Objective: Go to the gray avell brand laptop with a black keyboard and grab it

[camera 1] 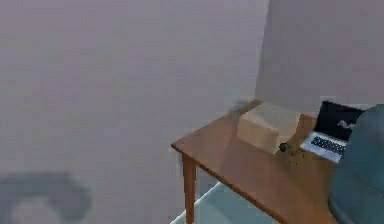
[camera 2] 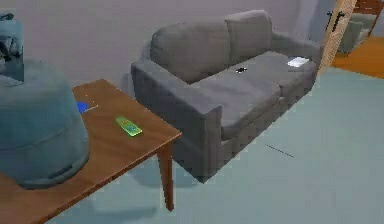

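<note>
Ahead, gray laptop (camera 1: pixel 335 131) sits on smooth wooden table (camera 1: pixel 240 165); cannot tell hand's state.

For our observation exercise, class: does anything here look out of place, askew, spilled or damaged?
Nothing looks spilled or damaged. Mildly odd: a small black item and a flat white item lie loose on the seat of the grey fabric sofa.

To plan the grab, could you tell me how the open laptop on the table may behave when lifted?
The laptop stands open, so its screen may swing on the hinge if lifted by the lid. Its base looks thin and flat on the table, so probably stiff but awkward to get under. The smooth shell may slip.
</note>
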Available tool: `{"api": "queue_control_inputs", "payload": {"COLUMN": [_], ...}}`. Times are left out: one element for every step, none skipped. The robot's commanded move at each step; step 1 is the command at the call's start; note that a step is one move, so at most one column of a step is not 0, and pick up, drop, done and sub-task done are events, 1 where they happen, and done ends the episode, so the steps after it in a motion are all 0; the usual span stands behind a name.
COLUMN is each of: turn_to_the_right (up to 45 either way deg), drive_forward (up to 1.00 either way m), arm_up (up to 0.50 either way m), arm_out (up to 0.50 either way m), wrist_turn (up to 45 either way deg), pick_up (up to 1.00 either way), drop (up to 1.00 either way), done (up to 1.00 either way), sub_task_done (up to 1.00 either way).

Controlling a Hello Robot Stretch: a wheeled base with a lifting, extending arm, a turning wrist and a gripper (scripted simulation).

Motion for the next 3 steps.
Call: {"api": "queue_control_inputs", "payload": {"turn_to_the_right": [45.0,45.0,15.0], "drive_forward": [0.0,0.0,0.0], "arm_up": [0.0,0.0,0.0], "arm_out": [0.0,0.0,0.0], "wrist_turn": [0.0,0.0,0.0], "pick_up": [0.0,0.0,0.0], "drop": [0.0,0.0,0.0], "done": [0.0,0.0,0.0], "sub_task_done": [0.0,0.0,0.0]}}
